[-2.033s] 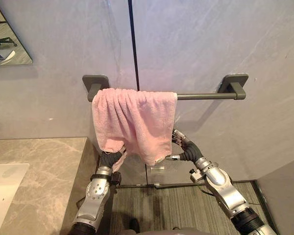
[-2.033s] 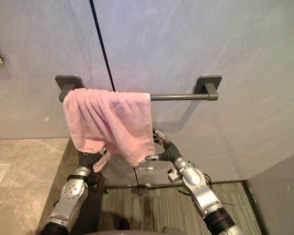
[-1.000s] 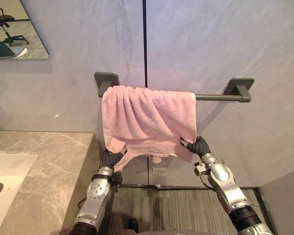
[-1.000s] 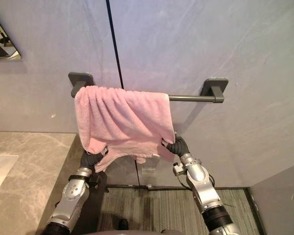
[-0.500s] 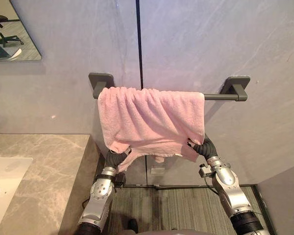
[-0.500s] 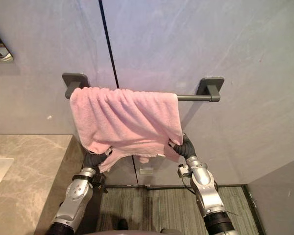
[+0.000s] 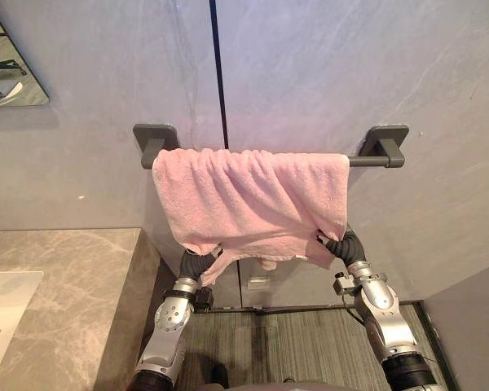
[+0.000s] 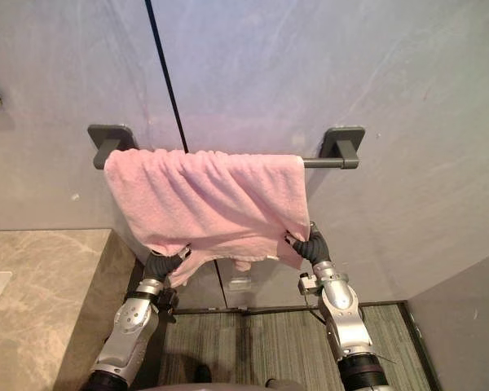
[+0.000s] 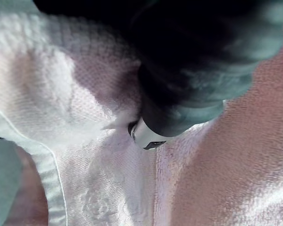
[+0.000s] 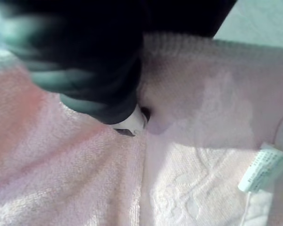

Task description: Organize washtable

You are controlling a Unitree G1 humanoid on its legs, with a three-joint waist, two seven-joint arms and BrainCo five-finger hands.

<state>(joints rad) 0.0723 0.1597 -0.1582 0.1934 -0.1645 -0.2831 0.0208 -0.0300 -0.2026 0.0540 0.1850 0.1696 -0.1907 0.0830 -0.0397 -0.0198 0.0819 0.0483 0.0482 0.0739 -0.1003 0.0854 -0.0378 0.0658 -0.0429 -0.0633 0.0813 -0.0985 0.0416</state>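
The pink towel (image 7: 253, 199) hangs over the grey bar (image 7: 375, 160). The left hand (image 7: 196, 264) hides under its 7 o'clock corner, the right hand (image 7: 344, 244) under 5 o'clock. They both grip it. A hard tug could pull it off.

The robot's two forearms were smooth, rounded silver-grey shells. The left arm (image 7: 169, 319) and the right arm (image 7: 381, 314) each had a black band near the lower end and small dark fittings at the wrist. The left hand (image 7: 197, 265) and the right hand (image 7: 343, 244) were sheathed in dark, ribbed, bellows-like covers shaped like bent hoses; seen close up, each cover looked charcoal with soft ridges, and a small pale silver rounded part peeked out from under its edge.
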